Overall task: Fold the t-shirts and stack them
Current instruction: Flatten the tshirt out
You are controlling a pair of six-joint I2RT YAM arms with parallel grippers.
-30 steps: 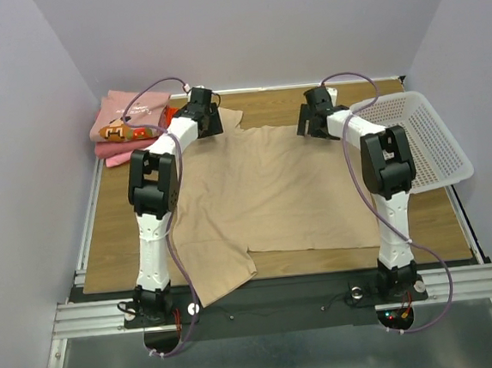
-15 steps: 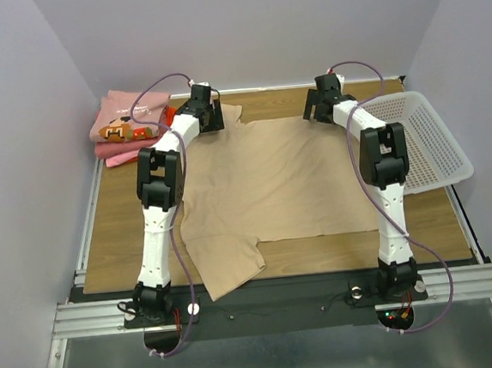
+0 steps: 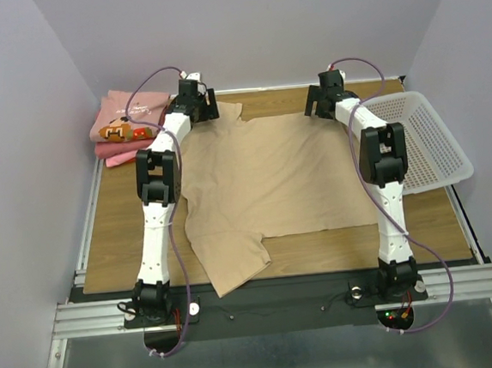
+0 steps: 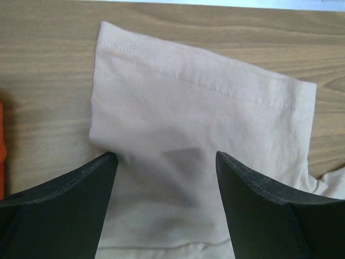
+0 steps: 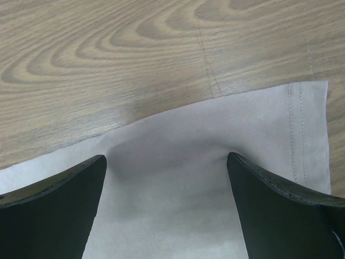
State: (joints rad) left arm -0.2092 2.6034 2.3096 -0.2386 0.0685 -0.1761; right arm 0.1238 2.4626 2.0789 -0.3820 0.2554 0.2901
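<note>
Tan t-shirt (image 3: 263,178) spread flat across middle of table (image 3: 321,251), near sleeve (image 3: 236,267) reaching near edge, left of centre. Left gripper (image 4: 164,157) at far-left corner of shirt, over far sleeve (image 4: 199,102); fingers wide apart, nothing pinched, cloth loose underneath. Right gripper (image 5: 165,157) at far-right corner, over stitched hem (image 5: 299,129); also spread wide, nothing in hold. Contact between fingertips and cloth: cannot tell. Far-left corner of table: folded stack, dusty pink shirt (image 3: 124,117) with brown-white graphic on top, lighter pink shirt (image 3: 119,158) beneath, sliver of orange-red shirt (image 4: 1,145) just left of left gripper. White mesh basket (image 3: 432,138) at right edge of table.
</note>
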